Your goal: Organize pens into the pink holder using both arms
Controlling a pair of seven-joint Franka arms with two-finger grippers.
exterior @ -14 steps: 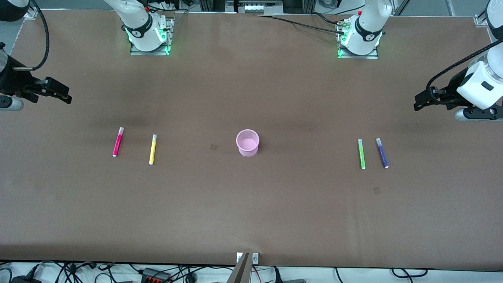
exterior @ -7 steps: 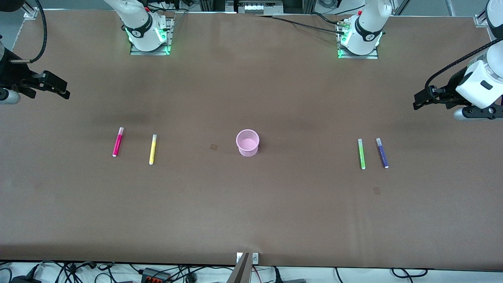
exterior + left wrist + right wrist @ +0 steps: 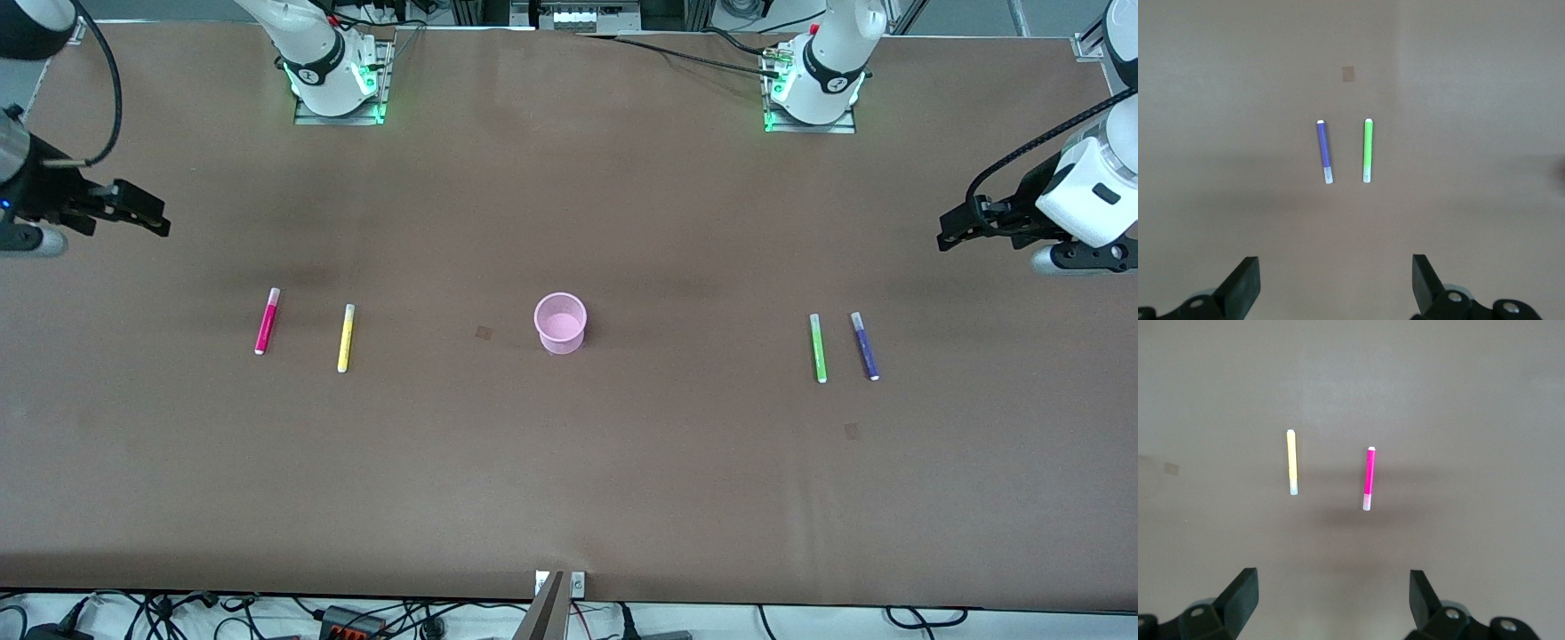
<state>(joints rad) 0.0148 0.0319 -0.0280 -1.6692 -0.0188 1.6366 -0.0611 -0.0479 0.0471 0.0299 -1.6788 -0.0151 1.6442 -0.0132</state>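
The pale-pink cup (image 3: pixel 560 323) stands upright mid-table. The magenta pen (image 3: pixel 267 321) and yellow pen (image 3: pixel 345 338) lie flat toward the right arm's end. They also show in the right wrist view, magenta (image 3: pixel 1369 479) and yellow (image 3: pixel 1292 471). The light green pen (image 3: pixel 818 348) and purple-blue pen (image 3: pixel 864 346) lie toward the left arm's end. They also show in the left wrist view, green (image 3: pixel 1367 151) and purple-blue (image 3: pixel 1325 152). My right gripper (image 3: pixel 151 220) hangs open and empty in the air by the table's end; its own view shows it too (image 3: pixel 1333 597). My left gripper (image 3: pixel 949 233) hangs open and empty likewise (image 3: pixel 1335 280).
The brown table (image 3: pixel 569 480) holds only the cup and pens. Two small dark square marks sit on it, one beside the cup (image 3: pixel 484 332) and one nearer the camera than the purple-blue pen (image 3: pixel 852 431). The arm bases (image 3: pixel 333 80) (image 3: pixel 811 84) stand along the back edge.
My right gripper barely moved. My left gripper barely moved. The pens and cup stayed put.
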